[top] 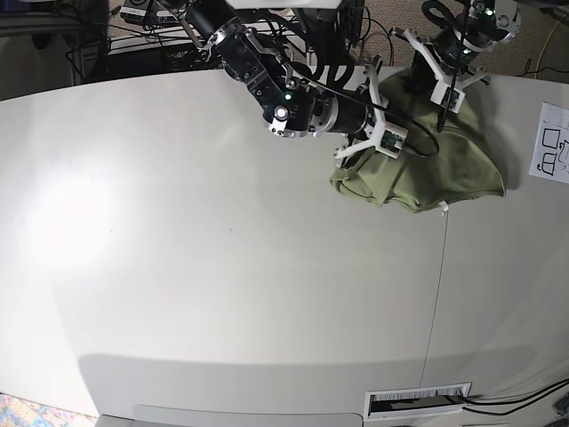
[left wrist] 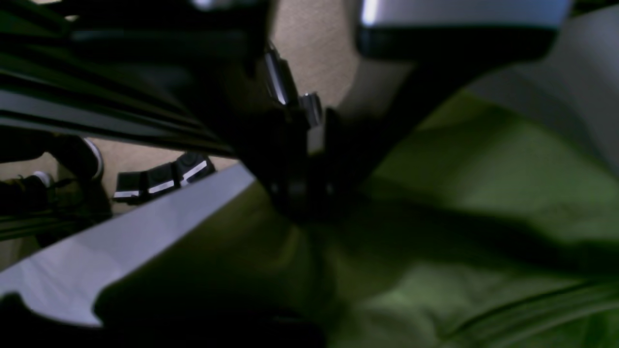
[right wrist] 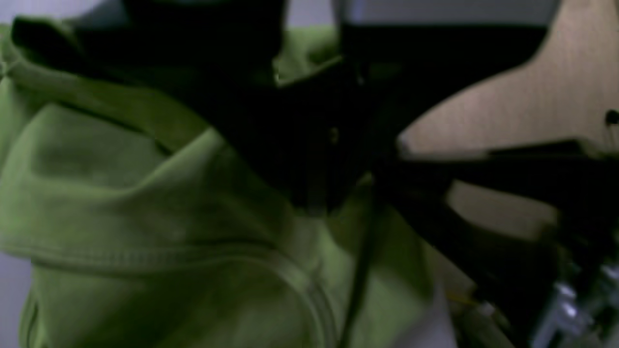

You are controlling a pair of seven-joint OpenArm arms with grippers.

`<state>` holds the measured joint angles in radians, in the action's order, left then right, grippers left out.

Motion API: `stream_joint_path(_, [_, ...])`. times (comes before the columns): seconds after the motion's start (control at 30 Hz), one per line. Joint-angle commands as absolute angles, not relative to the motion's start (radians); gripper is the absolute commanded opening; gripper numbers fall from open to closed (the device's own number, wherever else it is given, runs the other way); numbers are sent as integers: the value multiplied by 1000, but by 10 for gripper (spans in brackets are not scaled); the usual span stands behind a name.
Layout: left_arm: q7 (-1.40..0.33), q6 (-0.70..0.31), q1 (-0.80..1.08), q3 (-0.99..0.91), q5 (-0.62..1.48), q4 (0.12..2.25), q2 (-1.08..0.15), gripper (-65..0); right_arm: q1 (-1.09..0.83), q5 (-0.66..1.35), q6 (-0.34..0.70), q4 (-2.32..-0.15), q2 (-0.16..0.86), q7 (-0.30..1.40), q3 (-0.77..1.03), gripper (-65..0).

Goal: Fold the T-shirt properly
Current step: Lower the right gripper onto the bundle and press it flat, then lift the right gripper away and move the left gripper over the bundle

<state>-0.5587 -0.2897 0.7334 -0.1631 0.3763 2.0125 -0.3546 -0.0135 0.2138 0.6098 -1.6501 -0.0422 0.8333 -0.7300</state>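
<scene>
One T-shirt [top: 427, 173] bunched, long axis left-right

I read the T-shirt [top: 425, 173] as soft matt olive cloth, thin, creased, with a stitched hem showing in my right wrist view. Worktop [top: 222, 267] looks smooth off-white laminate, slight sheen with a soft glare patch. Both arms look like matt black plastic or metal with white plastic brackets; I can't tell which. Paper sheet [top: 553, 142] is matt white, printed. Floor beyond, in my left wrist view, looks like rough beige carpet [left wrist: 309, 43].
</scene>
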Motion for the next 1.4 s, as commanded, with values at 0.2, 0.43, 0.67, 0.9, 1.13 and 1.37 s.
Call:
stream_joint_path(0.2, [-553,-242,739,-167,258,2023,-364,-616,0,205,612,-1668,-53,909,-564,-650])
stream_joint_path(0.43, [-545,-218,722,-168,194,2024,-372,-616,0,251,612,-1668,-5,923,-402,-650])
stream_joint_path(0.67, [-545,-219,670,-168,233,2059,-371,-616,0,317,613,-1686,0,918,-391,-650])
stream_joint_path(0.9, [-582,-280,684,-168,415,2263,-371,-616,0,313,612,-1792,0,928,-390,-650])
stream_joint_path(1.13, [-486,-283,680,-166,371,2164,-353,-616,-1,313,612,-1878,1,951,-390,-650])
stream_joint_path(1.37, [-466,-387,587,-166,414,2019,-225,-616,-1,313,612,-1892,1,970,-368,-650])
